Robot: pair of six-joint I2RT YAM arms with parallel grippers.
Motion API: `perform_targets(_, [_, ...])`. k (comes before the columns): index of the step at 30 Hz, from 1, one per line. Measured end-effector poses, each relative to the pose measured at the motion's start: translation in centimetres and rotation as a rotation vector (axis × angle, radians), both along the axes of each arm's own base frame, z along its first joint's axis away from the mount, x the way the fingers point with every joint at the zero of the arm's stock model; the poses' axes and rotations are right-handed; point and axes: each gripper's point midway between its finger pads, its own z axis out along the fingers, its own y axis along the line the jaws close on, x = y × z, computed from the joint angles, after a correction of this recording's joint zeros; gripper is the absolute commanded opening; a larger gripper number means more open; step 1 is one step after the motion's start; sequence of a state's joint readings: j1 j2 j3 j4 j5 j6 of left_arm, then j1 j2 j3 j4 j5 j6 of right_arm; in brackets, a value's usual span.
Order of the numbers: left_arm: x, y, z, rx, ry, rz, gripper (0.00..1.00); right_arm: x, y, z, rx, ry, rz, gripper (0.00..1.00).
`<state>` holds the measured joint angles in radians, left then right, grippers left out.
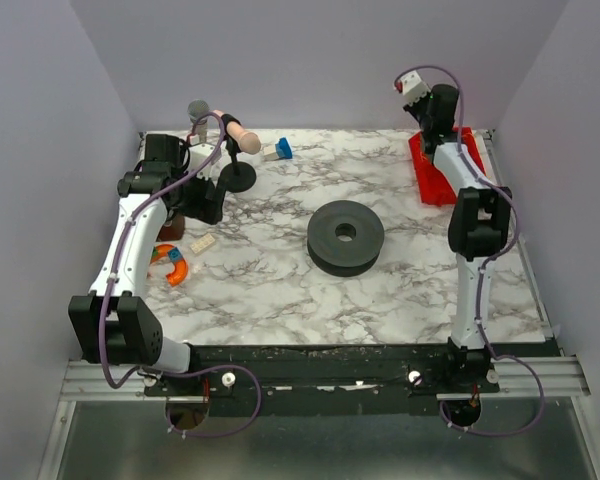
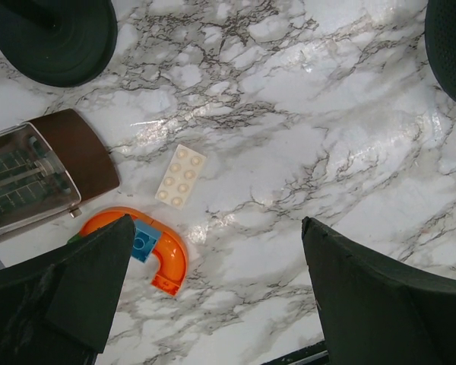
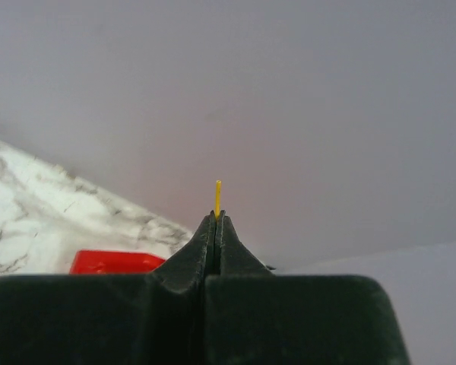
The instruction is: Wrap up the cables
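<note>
In the top view, no cable can be made out on the marble table (image 1: 280, 300); a strand that fine would be lost at this scale. The right gripper (image 1: 410, 86) is held high at the far right, above the red tray (image 1: 438, 170). The left gripper (image 1: 208, 205) is held high, left of centre, near the black stand (image 1: 235, 178). A black ring (image 1: 345, 237) is seen lying mid-table.

In the left wrist view, the left gripper (image 2: 216, 224) is shown with its jaws spread wide and nothing between them. A white brick (image 2: 181, 176) and an orange curved track (image 2: 166, 258) are seen on the marble beneath. No cable is shown here.

In the right wrist view, the right gripper (image 3: 215, 222) is shown with its jaws pressed together on the cable (image 3: 217, 194). Only 1 short tip is seen, standing straight up past the fingertips; whatever hangs below the pinch is hidden.

The cable is judged to be almost weightless, limp over any length and easily kinked, though the short free tip holds itself straight. So thin a strand is likely to slip unless it is pinched squarely at the very fingertips. A 2nd hold, further along it, would probably be needed for winding. What is visible is hair-fine, bright yellow and even in colour.
</note>
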<state>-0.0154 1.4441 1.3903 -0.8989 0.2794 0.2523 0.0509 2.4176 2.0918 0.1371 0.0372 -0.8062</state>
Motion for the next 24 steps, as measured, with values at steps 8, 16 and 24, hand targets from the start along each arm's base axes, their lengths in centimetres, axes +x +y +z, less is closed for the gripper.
perform_targets(8, [-1.3, 0.0, 1.7, 0.001, -0.062, -0.008, 0.99, -7.1, -0.7, 20.7, 0.13, -0.363, -0.04, 0.01])
perform_targets(16, [-3.9, -1.1, 5.1, -0.041, -0.195, -0.049, 0.99, -19.4, -2.7, 39.4, 0.268, -0.772, -0.104, 0.0])
perform_targets(24, [-6.6, -2.5, 9.1, -0.111, -0.351, -0.099, 0.99, -31.1, -0.2, 47.8, 0.41, -0.942, 0.065, 0.01])
